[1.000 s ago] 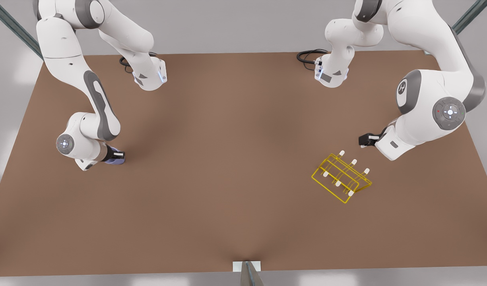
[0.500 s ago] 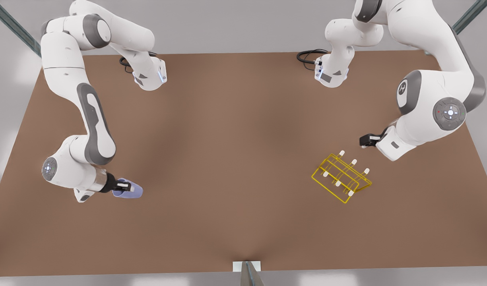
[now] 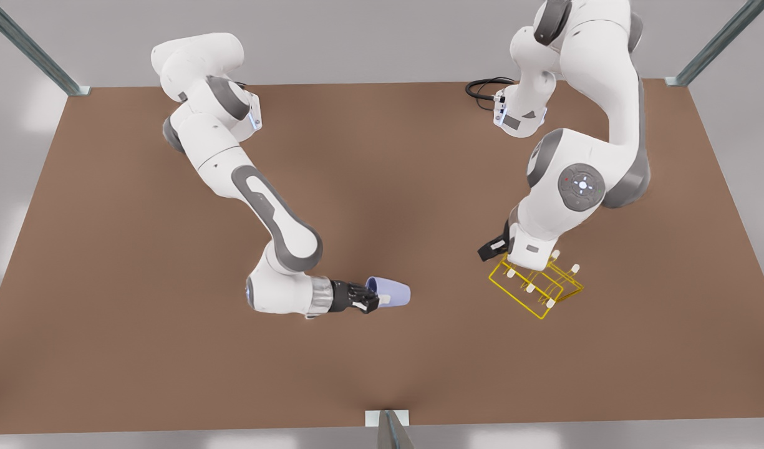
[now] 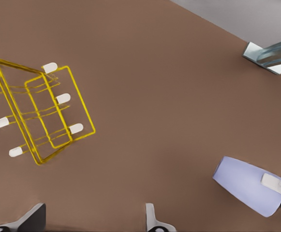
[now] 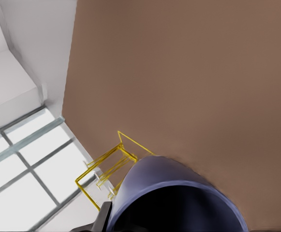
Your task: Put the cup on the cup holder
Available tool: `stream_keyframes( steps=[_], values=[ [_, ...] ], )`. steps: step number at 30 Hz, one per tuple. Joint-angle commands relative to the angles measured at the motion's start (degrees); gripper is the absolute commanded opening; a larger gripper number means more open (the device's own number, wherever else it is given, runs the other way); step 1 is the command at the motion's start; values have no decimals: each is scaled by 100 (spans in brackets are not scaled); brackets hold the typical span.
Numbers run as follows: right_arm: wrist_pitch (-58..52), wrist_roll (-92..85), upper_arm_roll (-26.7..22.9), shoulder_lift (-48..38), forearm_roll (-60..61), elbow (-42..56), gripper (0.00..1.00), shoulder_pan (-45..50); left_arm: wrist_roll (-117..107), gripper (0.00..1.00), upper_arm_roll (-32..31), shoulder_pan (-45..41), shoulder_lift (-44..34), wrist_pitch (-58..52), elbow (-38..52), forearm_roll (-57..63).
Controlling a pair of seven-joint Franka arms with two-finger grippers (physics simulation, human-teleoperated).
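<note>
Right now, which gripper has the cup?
The right gripper, on the front view's left: it is shut on the lavender cup, held sideways above the table. The left gripper is open and empty beside the cup holder.

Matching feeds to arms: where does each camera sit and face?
Front view: high above the table, facing down; both whole arms show.
Left wrist view: above the left gripper, open, facing down at the cup holder; its fingertips show.
Right wrist view: behind the right gripper, facing along the gripped cup toward the cup holder.
Shared: cup and cup holder appear in all three.
</note>
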Motion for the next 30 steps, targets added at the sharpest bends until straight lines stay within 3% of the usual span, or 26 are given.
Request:
stream_keyframes(
  steps=[1,9,10,13,14,15,19,21,24,27,30],
  values=[
    [715,2888,56,318,164,221,21,249,-7943,100,7,-90,98,328,40,398],
    [1067,2896,20,1039,137,669,21,522,-8416,100,-160,-142,45,319,110,-428],
    [1058,2879,12,1065,129,652,21,531,-9515,100,-159,-292,168,398,198,-86],
    [979,2905,-15,1065,120,573,21,505,-9192,100,-194,-722,968,1329,409,284],
    [979,2914,-23,1065,94,520,64,505,-8700,100,-177,-977,1302,1602,427,301],
    [970,2914,-182,1056,76,494,100,522,-8303,100,-186,-1091,1390,1550,409,424],
    [961,2896,-243,1013,-222,449,100,505,-8286,100,104,-1153,1522,1418,418,486],
    [962,2678,-428,951,-1364,397,100,338,-8233,100,175,-995,1575,1514,418,565],
    [944,1974,-937,55,-2683,-385,100,-40,-8224,100,175,-872,1715,1532,401,644],
    [-1024,657,-955,-1377,-4511,-438,100,-1006,-8180,100,183,-951,2067,1699,357,864],
    [-3800,-1733,-1184,-2942,-4881,-421,100,-2000,-8242,100,148,-1135,2181,2076,330,838]
  ],
)
